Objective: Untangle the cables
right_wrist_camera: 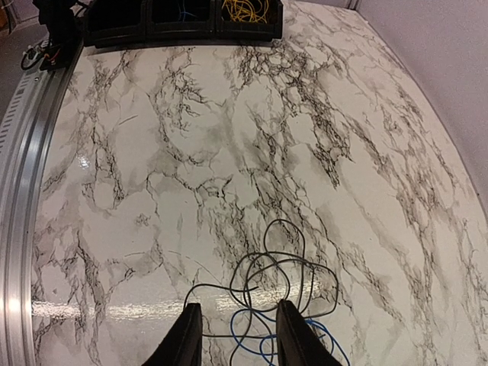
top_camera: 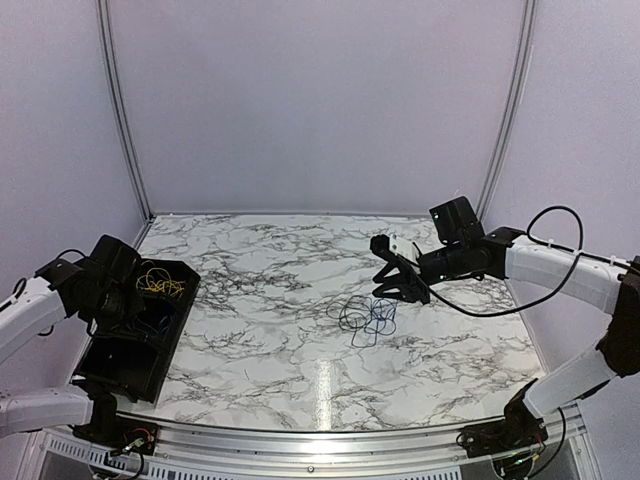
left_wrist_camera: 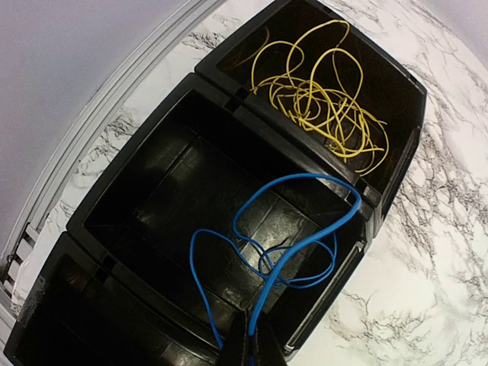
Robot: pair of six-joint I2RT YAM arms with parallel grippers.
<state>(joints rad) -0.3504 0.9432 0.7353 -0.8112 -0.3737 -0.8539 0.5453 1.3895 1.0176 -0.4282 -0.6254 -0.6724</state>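
My left gripper (left_wrist_camera: 252, 345) is shut on a bright blue cable (left_wrist_camera: 290, 252), which loops down into the middle compartment of a black bin (left_wrist_camera: 229, 103). A yellow cable (left_wrist_camera: 320, 91) lies bundled in the bin's end compartment. On the marble table a tangle of black cable (right_wrist_camera: 278, 263) and another blue cable (right_wrist_camera: 321, 336) lies loose. My right gripper (right_wrist_camera: 235, 335) hovers well above it, open, with nothing between its fingers. From above, the tangle (top_camera: 365, 315) sits right of centre, with the right gripper (top_camera: 385, 287) at its far edge and the left gripper (top_camera: 135, 300) over the bin.
The black bin (top_camera: 130, 365) with three compartments stands along the table's left edge. A metal rail (top_camera: 320, 440) runs along the near edge. Pale walls close in the back and sides.
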